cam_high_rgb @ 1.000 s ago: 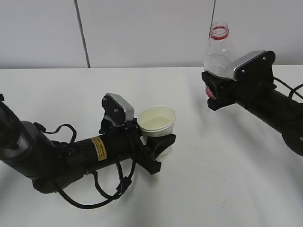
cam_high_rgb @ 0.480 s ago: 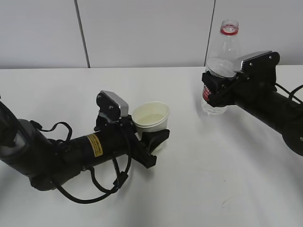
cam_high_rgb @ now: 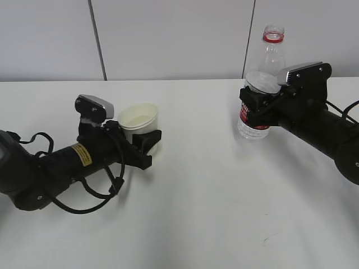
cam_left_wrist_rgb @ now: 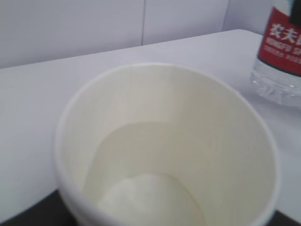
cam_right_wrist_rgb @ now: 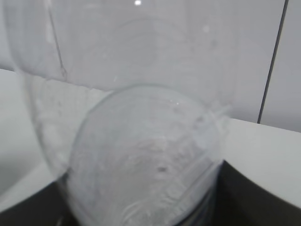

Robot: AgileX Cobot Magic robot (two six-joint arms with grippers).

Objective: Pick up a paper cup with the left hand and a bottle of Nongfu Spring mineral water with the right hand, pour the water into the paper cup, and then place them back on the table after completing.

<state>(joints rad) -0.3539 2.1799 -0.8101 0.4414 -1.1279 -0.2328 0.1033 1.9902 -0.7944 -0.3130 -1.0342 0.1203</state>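
On the left of the tabletop (cam_high_rgb: 190, 213), the paper cup (cam_high_rgb: 138, 119) is held upright in the clenched jaws of the left hand (cam_high_rgb: 147, 143), low over the surface or perhaps already resting on it; which of the two cannot be told. The water (cam_left_wrist_rgb: 141, 188) is seen as a shallow pale pool in the cup's bottom in the left wrist view. On the right, the bottle (cam_high_rgb: 261, 84) is stood upright with its base at the tabletop, grasped about its middle by the jaws of the right hand (cam_high_rgb: 258, 106); it is uncapped and looks about half full.

The step in hand is judged to be the setting-down. It is best done by lowering the cup level, so that nothing is spilled, until its base is flat on the surface, and only then are the jaws to be released. The bottle should be let go without a sideways pull, since a half-full bottle is easily tipped. Both arms are best drawn straight back.
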